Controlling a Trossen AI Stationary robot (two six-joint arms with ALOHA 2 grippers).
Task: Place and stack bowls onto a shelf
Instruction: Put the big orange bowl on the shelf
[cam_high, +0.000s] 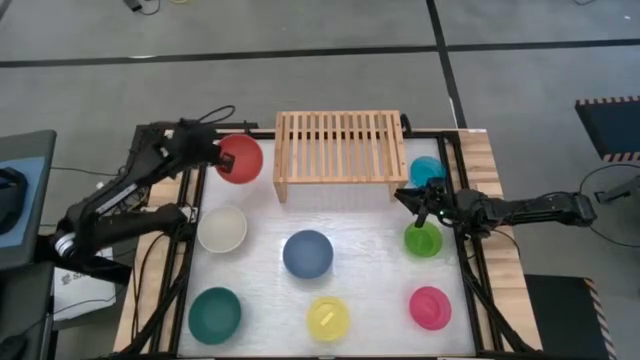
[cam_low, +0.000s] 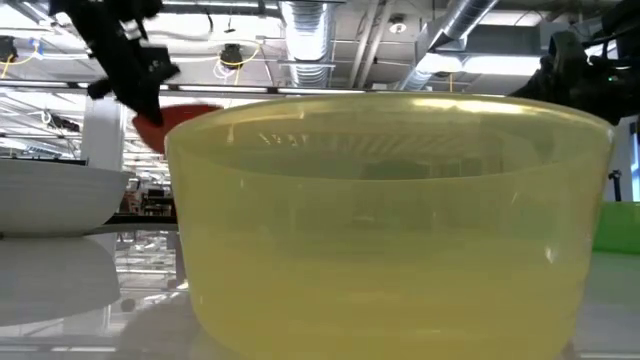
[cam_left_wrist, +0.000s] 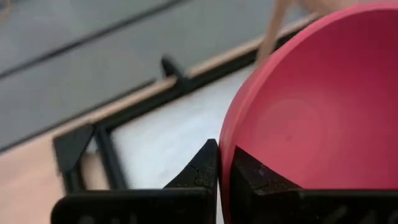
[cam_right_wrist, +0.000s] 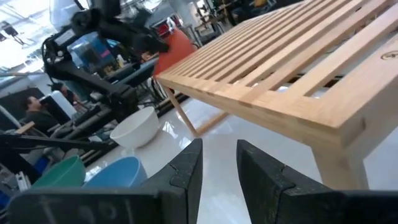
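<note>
My left gripper (cam_high: 222, 155) is shut on the red bowl (cam_high: 241, 158), which hangs in the air beside the left end of the light-wood shelf (cam_high: 340, 148). My right gripper (cam_high: 424, 207) is open and holds nothing. It hovers off the shelf's right leg, between the cyan bowl (cam_high: 427, 170) and the lime green bowl (cam_high: 423, 240). The white (cam_high: 222, 228), slate blue (cam_high: 307, 253), teal green (cam_high: 215, 313), yellow (cam_high: 328, 318) and pink (cam_high: 430, 307) bowls sit upright on the table. In the low view the yellow bowl (cam_low: 390, 220) fills most of the picture. My left gripper holds the red bowl by its rim (cam_left_wrist: 225, 146), on the side facing the table's left edge. One finger (cam_left_wrist: 261, 180) is inside the bowl and one finger (cam_left_wrist: 198, 177) is outside. The fingers come at a slant from the left. The bowl is lifted clear and tilted (cam_low: 175, 115).
The shelf's slatted top (cam_right_wrist: 292, 56) has nothing on it. Black frame rails (cam_high: 470, 260) run along the table's sides. There is bare white tabletop (cam_high: 350, 215) between the shelf and the near bowls. A person (cam_right_wrist: 37, 112) sits in the room beyond the table.
</note>
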